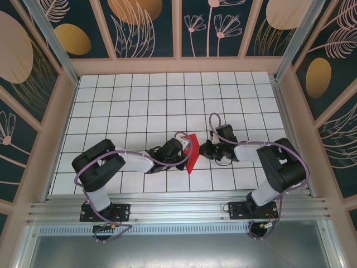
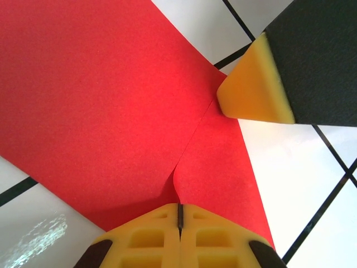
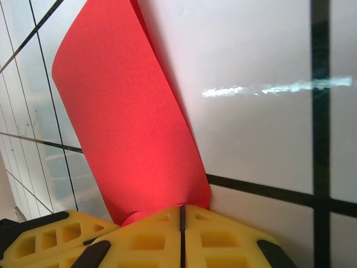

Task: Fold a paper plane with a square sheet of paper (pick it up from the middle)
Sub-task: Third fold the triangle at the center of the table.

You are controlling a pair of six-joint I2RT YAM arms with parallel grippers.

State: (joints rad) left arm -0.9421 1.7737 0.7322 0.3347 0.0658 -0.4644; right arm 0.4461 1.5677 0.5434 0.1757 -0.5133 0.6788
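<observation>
Item one: bright red square sheet of paper (image 1: 192, 152), thin and plain, no longer flat. I see it resting on the white gridded tabletop (image 1: 139, 100) near the front centre, lying as a narrow shape between the two claws. From the left wrist, the sheet (image 2: 100, 100) spreads wide to the left, and a soft crease runs from its right edge down into the left claw (image 2: 179, 215). That claw's yellow fingers are fully closed, the paper nipped between them. At the top of the crease, the yellow tip of the right claw (image 2: 245, 95) touches the sheet's edge. From the right wrist, the sheet (image 3: 122, 111) curls upward as a rounded flap rising from the right claw (image 3: 181, 215). Its jaws are pressed together, the paper's lower end at their tips; I cannot tell whether any paper is caught between them. Overhead, the left claw (image 1: 183, 149) and right claw (image 1: 204, 149) face each other, nearly touching. Surround: dark floral wall panels (image 1: 145, 28) and an aluminium rail (image 1: 178, 209) carrying both arm bases.
</observation>
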